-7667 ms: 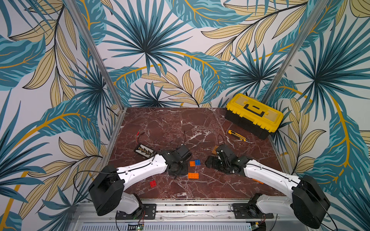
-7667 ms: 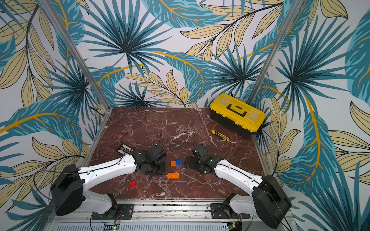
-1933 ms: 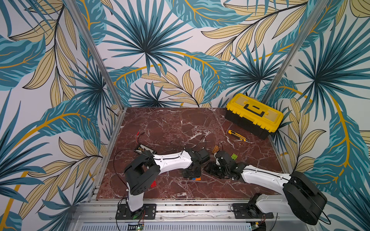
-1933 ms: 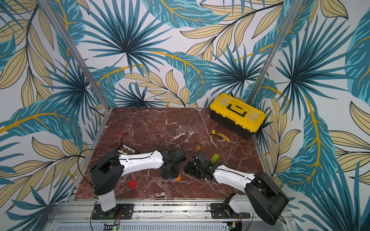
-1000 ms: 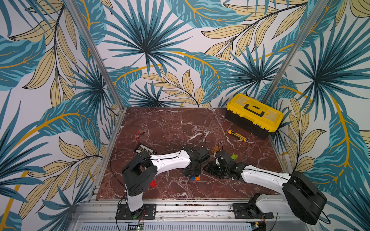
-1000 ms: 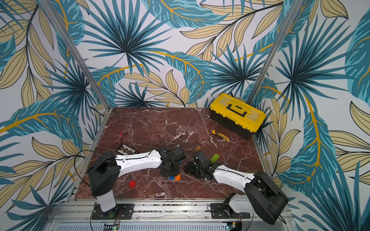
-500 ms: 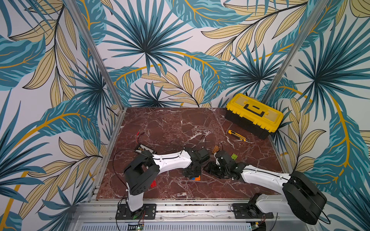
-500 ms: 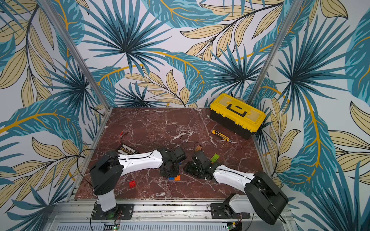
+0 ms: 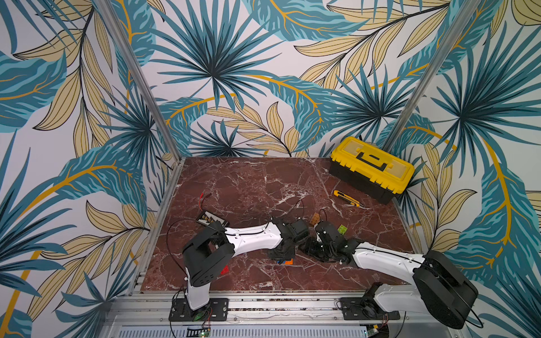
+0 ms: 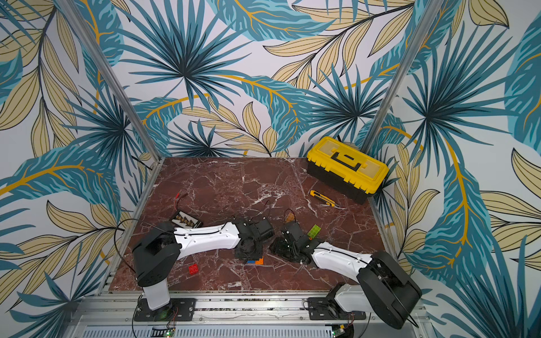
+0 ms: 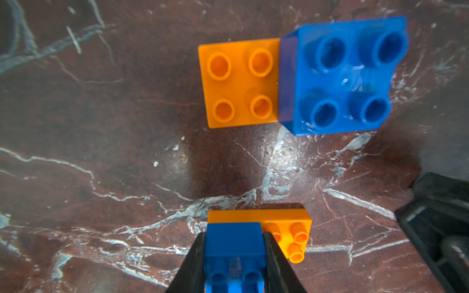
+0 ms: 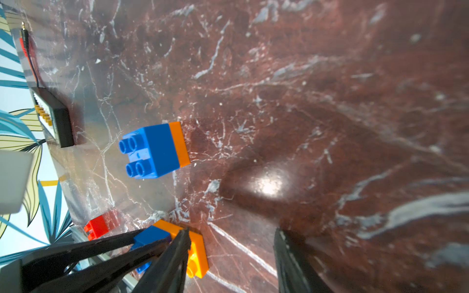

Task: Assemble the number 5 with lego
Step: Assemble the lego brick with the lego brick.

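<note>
In the left wrist view my left gripper [image 11: 234, 236] is shut on a small blue lego brick [image 11: 234, 250]. That brick sits on one end of an orange oblong brick [image 11: 286, 228] lying on the marble table. Beyond them lies a second pair, a blue square [image 11: 340, 76] stacked on an orange brick [image 11: 238, 83]. In the right wrist view my right gripper [image 12: 232, 253] is open and holds nothing. One of its fingers [image 12: 177, 253] is right beside the orange oblong [image 12: 198, 248]. In both top views the grippers [image 9: 282, 256] [image 10: 288, 248] meet near the table's front centre.
A red brick [image 10: 193, 268] lies front left, a lime-green brick [image 9: 342, 229] and an orange one [image 9: 315, 218] behind the right arm. A black board [image 9: 209, 218] sits at the left, a utility knife [image 9: 345, 197] and a yellow toolbox [image 9: 371, 169] at the back right.
Since the earliest frames both arms have come together at the front centre. In the last second the left jaws closed the last bit onto the blue brick. The right arm stayed still.
</note>
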